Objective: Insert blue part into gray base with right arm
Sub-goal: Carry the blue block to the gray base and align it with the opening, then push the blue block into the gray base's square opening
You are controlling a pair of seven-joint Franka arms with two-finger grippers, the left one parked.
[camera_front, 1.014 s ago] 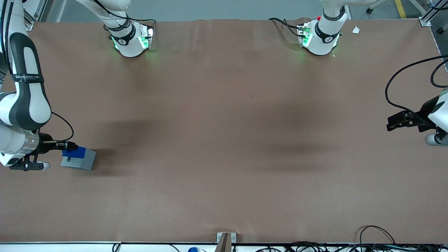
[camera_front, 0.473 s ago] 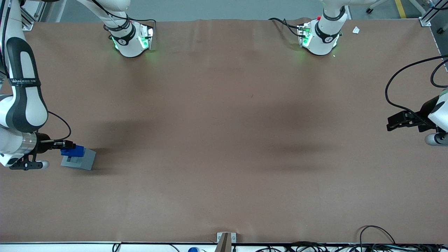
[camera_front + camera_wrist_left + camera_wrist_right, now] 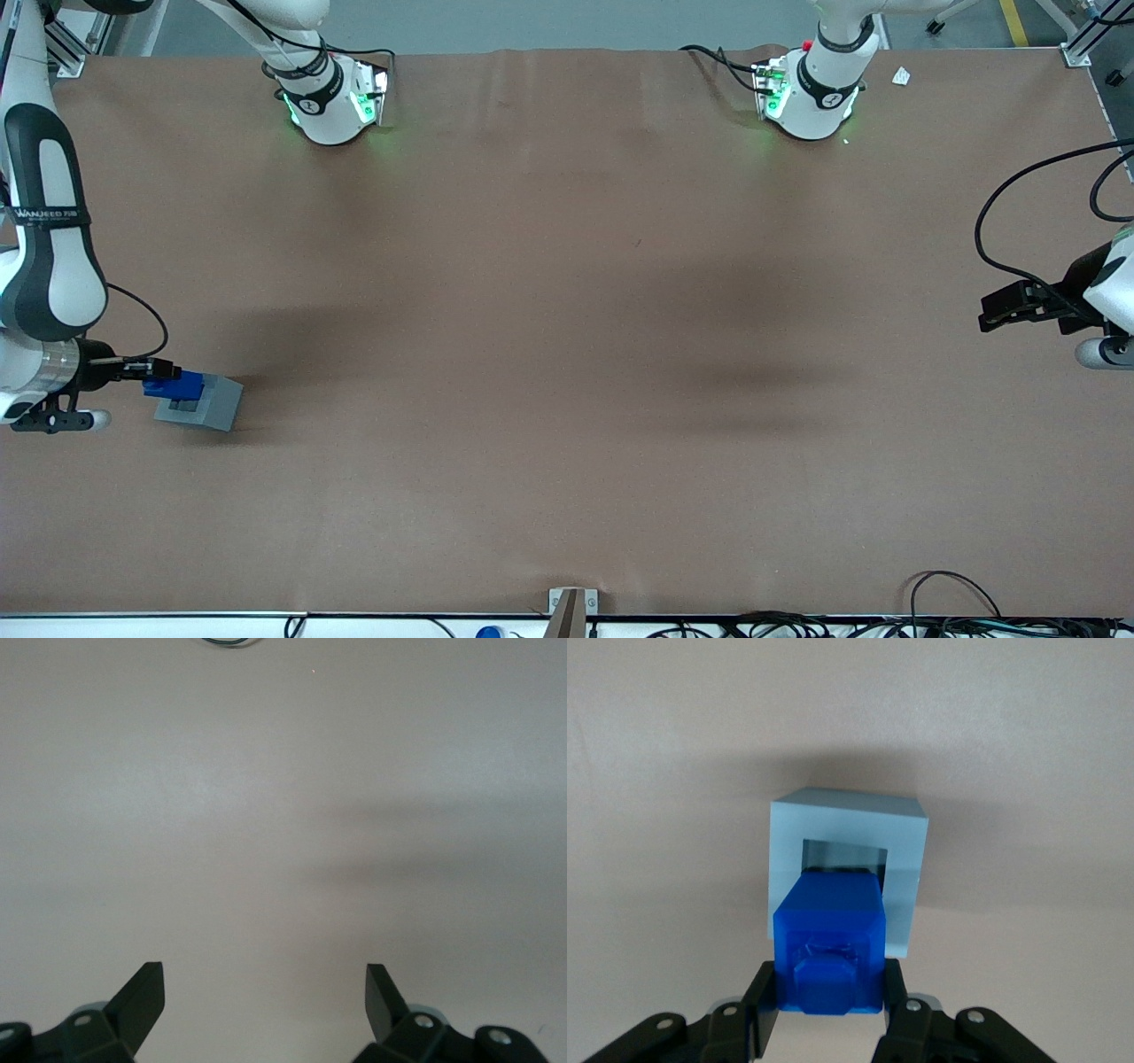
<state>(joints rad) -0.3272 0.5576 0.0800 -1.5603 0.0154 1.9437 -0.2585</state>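
The gray base (image 3: 205, 405) sits on the brown table toward the working arm's end; in the right wrist view the gray base (image 3: 908, 842) shows its square recess. My right gripper (image 3: 166, 373) is shut on the blue part (image 3: 180, 386) and holds it right over the base. In the right wrist view the black fingers (image 3: 764, 997) clamp the blue part (image 3: 830, 943) on both sides, its stub facing the camera, its far end at the recess opening. The gripper (image 3: 829, 999) is just above the base.
The brown table mat (image 3: 567, 354) spreads wide toward the parked arm's end. Two arm bases (image 3: 332, 97) stand farthest from the front camera. Cables (image 3: 957, 611) lie along the near edge.
My right gripper with the blue part has shifted sideways toward the working arm's end, bringing the part over the base's recess. The base has not moved.
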